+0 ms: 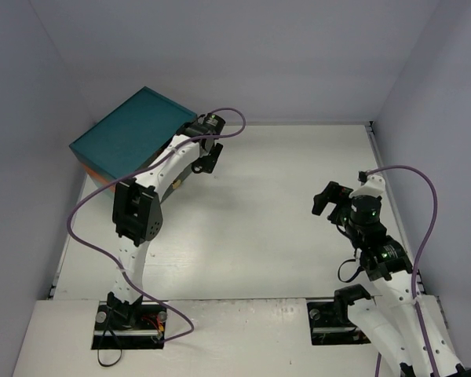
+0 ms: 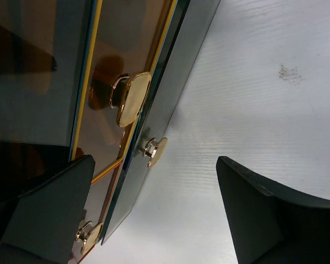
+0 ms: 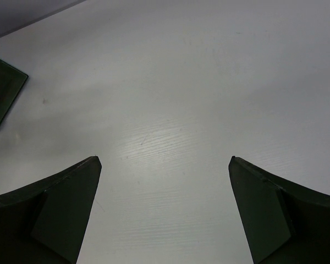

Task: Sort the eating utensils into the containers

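The containers are the drawers of a teal chest (image 1: pixel 133 132) at the back left of the table. No eating utensils show in any view. My left gripper (image 1: pixel 204 163) hangs open just in front of the chest's drawer side. In the left wrist view the drawer fronts (image 2: pixel 154 110) have orange-brown edges and brass knobs. One small knob (image 2: pixel 155 150) lies in line between the open left gripper's (image 2: pixel 155 160) fingers, which hold nothing. My right gripper (image 1: pixel 326 198) stands open above bare table at the right. The right gripper (image 3: pixel 165 159) has nothing between its fingers.
Grey walls close in the white table (image 1: pixel 282 204) at the back and on both sides. Purple cables loop from both arms. A corner of the chest (image 3: pixel 3 99) shows at the left edge of the right wrist view. A small dark smudge (image 2: pixel 289 73) marks the table.
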You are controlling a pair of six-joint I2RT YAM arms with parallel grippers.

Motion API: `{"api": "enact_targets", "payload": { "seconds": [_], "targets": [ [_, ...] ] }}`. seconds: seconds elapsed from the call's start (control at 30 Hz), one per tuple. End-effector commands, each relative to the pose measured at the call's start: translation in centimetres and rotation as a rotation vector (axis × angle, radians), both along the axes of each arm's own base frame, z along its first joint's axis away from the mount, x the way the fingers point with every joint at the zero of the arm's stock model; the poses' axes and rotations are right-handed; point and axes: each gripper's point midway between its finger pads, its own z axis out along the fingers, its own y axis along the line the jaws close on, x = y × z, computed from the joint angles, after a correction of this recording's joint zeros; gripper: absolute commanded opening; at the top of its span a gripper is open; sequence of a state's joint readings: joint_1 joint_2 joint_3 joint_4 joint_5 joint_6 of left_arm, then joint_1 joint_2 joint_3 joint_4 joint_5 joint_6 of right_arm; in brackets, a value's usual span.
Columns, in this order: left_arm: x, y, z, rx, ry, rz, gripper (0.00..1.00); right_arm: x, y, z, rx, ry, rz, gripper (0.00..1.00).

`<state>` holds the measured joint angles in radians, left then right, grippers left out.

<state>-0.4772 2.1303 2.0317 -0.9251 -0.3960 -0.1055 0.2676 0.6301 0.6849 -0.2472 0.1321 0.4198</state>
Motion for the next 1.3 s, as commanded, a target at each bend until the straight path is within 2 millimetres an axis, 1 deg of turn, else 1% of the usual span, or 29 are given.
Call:
{"api": "enact_targets", "payload": {
  "seconds": [0.0,0.03,0.1,0.13,0.2,0.23,0.27,0.33,0.37,0.4,0.43,0.47,0.57,0.63,0.7,0.77,0.8,0.87,0.97,1.0,1.03,1.1,1.2,1.27],
  "targets": [
    [1.4,1.7,4.1,0.048,-0.117,0.033,0.92,0.4,0.5,1.4,0.032,-0.048,0.019,1.00],
    [1.3,1.4,4.3,0.037,-0.120,0.027,0.92,0.4,0.6,1.4,0.032,-0.049,0.023,1.00],
    [0.9,0.3,5.4,0.001,-0.139,0.007,0.92,0.4,0.7,1.7,0.033,-0.053,0.031,1.00],
    [0.7,-0.2,6.6,-0.024,-0.162,-0.004,0.92,0.4,0.7,1.8,0.031,-0.057,0.034,1.00],
    [-0.2,-2.3,7.9,-0.079,-0.176,-0.057,0.92,0.5,0.8,2.3,0.018,-0.066,0.047,1.00],
    [-0.7,-3.6,8.6,-0.105,-0.185,-0.093,0.92,0.6,0.9,2.7,0.010,-0.074,0.056,1.00],
    [-1.6,-5.3,10.2,-0.143,-0.207,-0.141,0.92,0.7,0.9,3.3,-0.002,-0.084,0.068,1.00],
    [-3.4,-7.1,14.1,-0.203,-0.274,-0.205,0.92,0.9,1.0,4.3,-0.022,-0.101,0.085,1.00],
    [-4.4,-7.8,16.0,-0.232,-0.309,-0.228,0.92,1.0,1.0,5.3,-0.033,-0.120,0.092,1.00],
    [-5.1,-7.9,17.6,-0.261,-0.341,-0.234,0.92,1.1,1.0,6.1,-0.042,-0.139,0.096,1.00],
    [-5.7,-7.6,19.2,-0.287,-0.372,-0.228,0.92,1.1,0.9,7.0,-0.050,-0.155,0.099,1.00],
    [-6.3,-7.0,20.7,-0.309,-0.404,-0.217,0.92,1.2,0.8,7.8,-0.059,-0.172,0.099,1.00],
    [-8.0,-4.0,24.6,-0.305,-0.508,-0.159,0.92,1.2,0.3,10.3,-0.080,-0.226,0.082,1.00],
    [-9.5,-1.5,26.8,-0.291,-0.574,-0.113,0.92,1.1,-0.2,11.8,-0.099,-0.262,0.061,1.00],
    [-10.9,0.8,28.5,-0.280,-0.627,-0.068,0.92,0.9,-1.0,12.9,-0.115,-0.287,0.027,1.00],
    [-13.5,4.5,30.4,-0.268,-0.699,0.001,0.92,0.6,-2.0,13.8,-0.154,-0.310,-0.009,1.00],
    [-14.6,6.2,30.9,-0.258,-0.728,0.041,0.92,0.4,-2.4,14.2,-0.167,-0.321,-0.023,1.00],
    [-16.8,9.1,31.3,-0.238,-0.768,0.102,0.92,0.0,-2.9,14.7,-0.187,-0.337,-0.035,1.00],
    [-20.6,13.7,31.2,-0.197,-0.831,0.214,0.92,-0.4,-3.2,15.2,-0.237,-0.355,-0.025,1.00],
    [-22.1,15.1,31.5,-0.216,-0.865,0.245,0.92,-0.5,-3.2,15.2,-0.247,-0.357,-0.021,1.00],
    [-23.4,16.2,31.3,-0.228,-0.886,0.269,0.92,-0.5,-3.3,15.2,-0.255,-0.357,-0.018,1.00],
    [-25.4,17.8,30.2,-0.237,-0.907,0.309,0.92,-0.5,-3.4,15.1,-0.271,-0.356,-0.016,1.00],
    [-27.6,19.4,28.1,-0.261,-0.914,0.349,0.92,-0.6,-3.5,15.3,-0.275,-0.360,-0.019,1.00],
    [-28.7,20.2,26.9,-0.255,-0.898,0.359,0.92,-0.4,-3.5,15.4,-0.281,-0.359,-0.021,1.00]
  ]
}}
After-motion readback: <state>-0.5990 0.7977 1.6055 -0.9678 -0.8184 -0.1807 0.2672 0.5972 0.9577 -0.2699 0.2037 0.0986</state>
